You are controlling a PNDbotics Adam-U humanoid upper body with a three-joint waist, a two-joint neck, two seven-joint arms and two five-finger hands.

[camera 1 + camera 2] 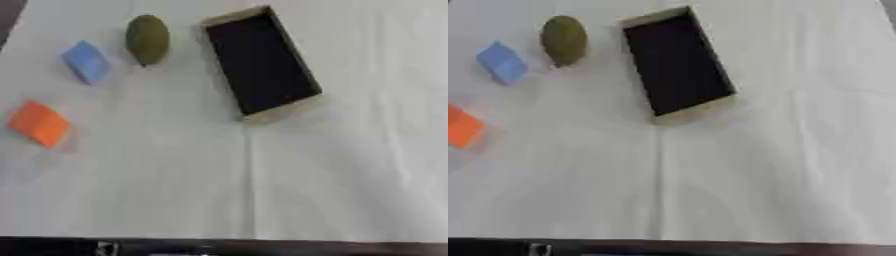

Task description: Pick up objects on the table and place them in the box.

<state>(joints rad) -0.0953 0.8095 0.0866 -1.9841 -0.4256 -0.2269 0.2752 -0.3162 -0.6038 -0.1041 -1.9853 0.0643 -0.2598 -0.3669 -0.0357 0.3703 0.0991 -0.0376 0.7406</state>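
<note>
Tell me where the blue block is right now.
The blue block lies on the white table, far left in the left eye view, left of the green oval object and beyond the orange block.

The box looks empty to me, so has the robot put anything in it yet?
Nothing looks done: the box shows only a dark inside. Neither hand is in view, so nothing is being carried. Left to do: the orange block, the blue block and the green oval thing, all lying on the white table left of the box.
</note>
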